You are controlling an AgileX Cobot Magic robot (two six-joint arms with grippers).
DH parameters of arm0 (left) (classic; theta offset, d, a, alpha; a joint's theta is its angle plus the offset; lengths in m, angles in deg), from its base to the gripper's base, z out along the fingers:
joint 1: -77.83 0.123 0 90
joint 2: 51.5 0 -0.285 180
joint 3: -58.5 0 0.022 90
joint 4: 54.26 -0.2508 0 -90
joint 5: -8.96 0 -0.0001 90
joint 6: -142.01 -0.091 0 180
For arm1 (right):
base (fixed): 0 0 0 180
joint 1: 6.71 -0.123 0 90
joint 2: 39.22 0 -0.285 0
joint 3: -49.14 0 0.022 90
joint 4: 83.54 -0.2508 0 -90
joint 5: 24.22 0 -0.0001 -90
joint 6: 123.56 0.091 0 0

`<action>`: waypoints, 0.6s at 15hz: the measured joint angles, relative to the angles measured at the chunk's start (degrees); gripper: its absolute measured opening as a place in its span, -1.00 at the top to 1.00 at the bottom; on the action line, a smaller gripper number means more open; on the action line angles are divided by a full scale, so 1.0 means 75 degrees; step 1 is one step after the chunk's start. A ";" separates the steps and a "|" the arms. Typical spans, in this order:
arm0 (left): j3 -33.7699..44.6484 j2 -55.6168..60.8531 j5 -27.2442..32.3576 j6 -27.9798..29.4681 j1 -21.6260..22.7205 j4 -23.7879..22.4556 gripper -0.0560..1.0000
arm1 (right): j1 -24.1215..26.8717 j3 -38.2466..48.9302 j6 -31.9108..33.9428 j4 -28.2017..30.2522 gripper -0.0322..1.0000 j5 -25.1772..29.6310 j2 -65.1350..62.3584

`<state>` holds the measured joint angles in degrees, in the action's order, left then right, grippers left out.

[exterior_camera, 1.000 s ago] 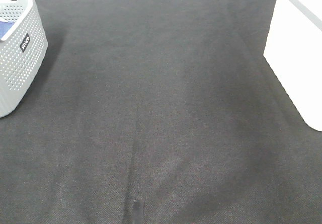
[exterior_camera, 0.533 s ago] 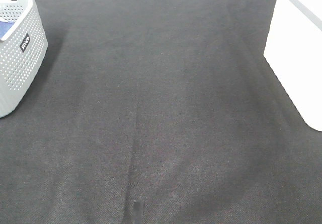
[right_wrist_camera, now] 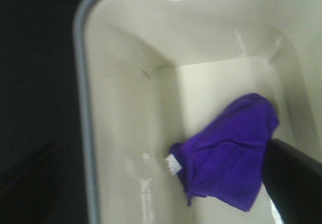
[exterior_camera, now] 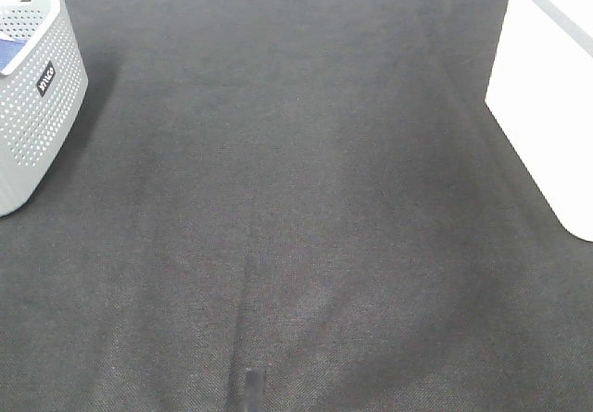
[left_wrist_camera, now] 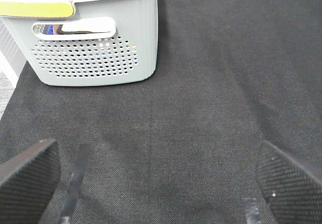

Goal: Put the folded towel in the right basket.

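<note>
Towel: you saw the purple towel (right_wrist_camera: 229, 148) lying loosely bunched inside the right basket (right_wrist_camera: 126, 108).
Right gripper (right_wrist_camera: 161, 183): spread above it, holding nothing.
Left gripper (left_wrist_camera: 160, 173): wide apart, empty, facing the grey basket (left_wrist_camera: 95, 53).
Progress: placement looked done; only your retreat seemed left.
Surface: dark cloth (exterior_camera: 296, 199), faintly creased.
Room: not shown.

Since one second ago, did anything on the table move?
Nothing moved that I can see from the high camera. The grey basket, the white basket and the black mat all look the same, and no arm shows there.
</note>
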<state>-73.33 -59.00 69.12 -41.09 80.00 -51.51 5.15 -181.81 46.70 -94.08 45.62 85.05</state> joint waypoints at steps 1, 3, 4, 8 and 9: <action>0.0000 0.0000 0.0000 0.0000 0.0000 0.0000 -0.99 | -0.0489 0.0000 0.0031 0.0061 -0.95 0.0000 -0.0275; 0.0000 0.0000 0.0000 0.0000 0.0000 0.0008 -0.99 | -0.1597 0.0023 0.0321 0.0550 -0.95 -0.0008 -0.0840; 0.0000 0.0000 0.0000 0.0000 0.0000 0.0008 -0.99 | -0.2078 0.0130 0.0596 0.0825 -0.95 -0.0008 -0.1161; 0.0000 0.0000 0.0000 -0.0115 0.0000 -0.0023 -0.99 | -0.3239 0.2055 0.1176 0.0863 -0.95 -0.0008 -0.3170; 0.0000 0.0000 0.0000 -0.0122 0.0000 -0.0053 -0.99 | -0.3331 0.2918 0.1192 0.0833 -0.95 -0.0008 -0.3804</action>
<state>-73.33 -59.00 69.12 -42.00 80.00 -51.91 -19.83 -159.92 55.64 -87.84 45.56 56.51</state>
